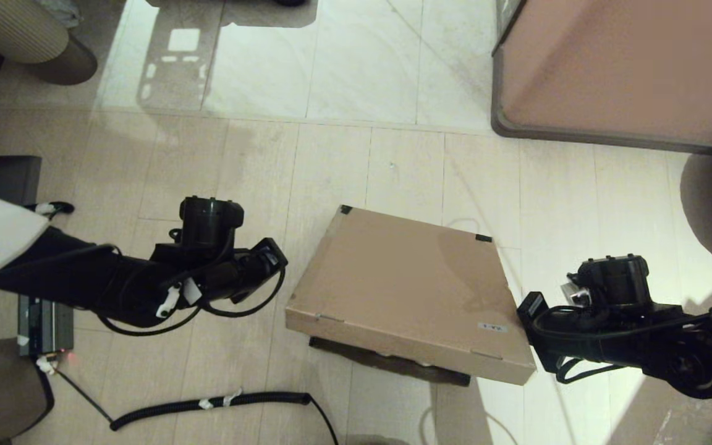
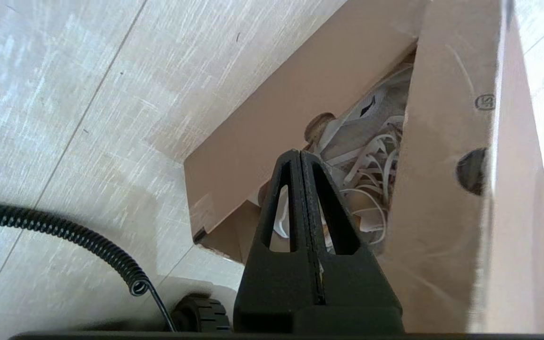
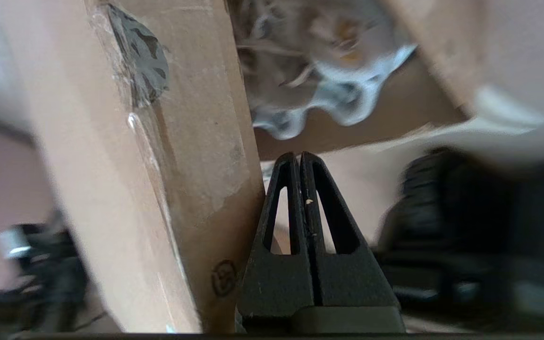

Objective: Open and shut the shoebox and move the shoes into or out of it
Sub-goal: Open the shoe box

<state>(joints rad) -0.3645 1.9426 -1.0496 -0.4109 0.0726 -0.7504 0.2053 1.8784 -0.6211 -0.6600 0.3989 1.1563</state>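
Observation:
The brown cardboard shoebox (image 1: 405, 284) lies on the floor between my two arms. Its lid is tilted up at the near edge over the dark base (image 1: 387, 361), with dark tape on the two far corners and a white label (image 1: 493, 327). My left gripper (image 2: 300, 153) is shut and empty at the box's left side, tips at the gap. Through that gap the white laced shoes (image 2: 366, 141) show inside. My right gripper (image 3: 300, 155) is shut and empty against a cardboard side panel (image 3: 196, 156) at the box's right. A blurred white shoe (image 3: 328, 104) shows beyond it.
A coiled black cable (image 1: 207, 405) lies on the floor near the front. A large pinkish-brown cabinet (image 1: 628, 68) stands at the back right. A grey device (image 1: 44, 324) sits at the left, and a ribbed beige object (image 1: 16, 31) at the back left.

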